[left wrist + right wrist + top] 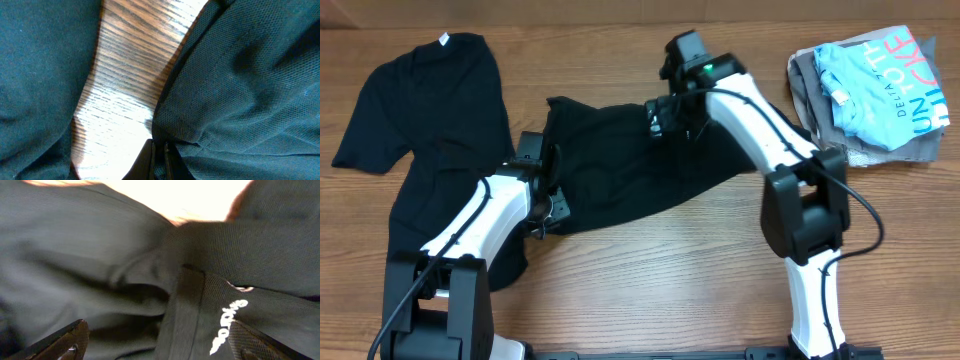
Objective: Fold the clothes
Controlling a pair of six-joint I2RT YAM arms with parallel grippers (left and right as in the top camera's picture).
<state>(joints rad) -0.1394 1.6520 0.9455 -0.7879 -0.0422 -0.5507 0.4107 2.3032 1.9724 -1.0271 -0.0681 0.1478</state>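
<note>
1. Left pincer (546, 205): fingers (143, 167) pressed together, pinching the hemmed edge of the logo shirt (620, 165) at its near-left corner. A bare strip of table (120, 75) separates this hem from the tagged shirt (425, 120).
2. Logo shirt: black, fine mesh knit, crumpled. It lies mid-table between both arms. White lettering (227, 325) shows on the chest.
3. Right pincer (665, 112): fingers spread wide over the middle of the shirt's far side, fabric bunched below, nothing gripped.
4. Tagged shirt: black, smooth, laid flat at the left, white neck tag (444, 40) at the far end. Its near part runs under the left arm.
5. Folded pile (870, 85): grey under light blue printed cloth, far right, apart from the black shirts.
6. Table: wood grain, bare along the near edge between the arm bases.
</note>
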